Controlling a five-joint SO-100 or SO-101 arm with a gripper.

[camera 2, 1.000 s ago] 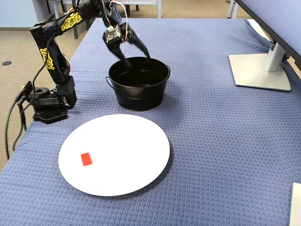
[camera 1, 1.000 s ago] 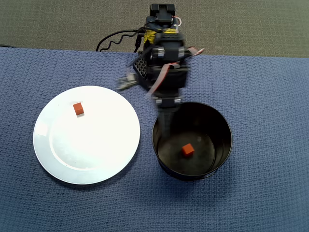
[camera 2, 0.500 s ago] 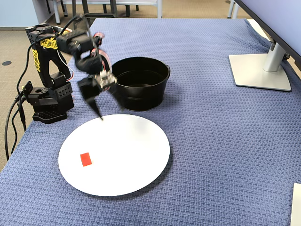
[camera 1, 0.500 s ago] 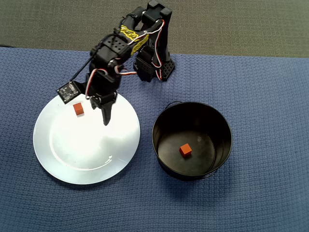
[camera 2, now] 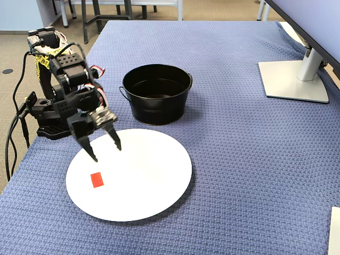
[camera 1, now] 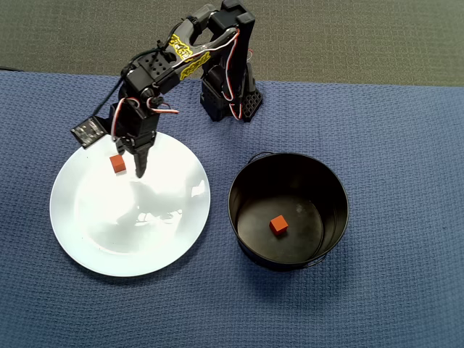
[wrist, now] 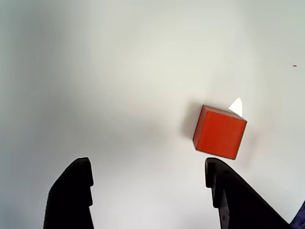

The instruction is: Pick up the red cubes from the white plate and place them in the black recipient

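One red cube (camera 1: 117,163) lies on the white plate (camera 1: 130,232) near its far left rim. It also shows in the wrist view (wrist: 220,132) and the fixed view (camera 2: 96,179). My gripper (camera 1: 132,164) is open and empty, hovering just above the plate (camera 2: 149,175) beside this cube. In the wrist view the gripper (wrist: 147,164) has its jaws wide apart, and the cube sits just beyond the right fingertip (wrist: 224,186), not between the fingers. The second red cube (camera 1: 278,225) lies on the floor of the black recipient (camera 1: 246,181), which stands right of the plate; in the fixed view the recipient (camera 2: 156,103) hides that cube.
The arm's base (camera 1: 228,101) stands at the far edge of the blue cloth (camera 1: 377,130), behind the plate and the pot. A monitor stand (camera 2: 292,79) sits at the far right in the fixed view. The table edge runs along the left there.
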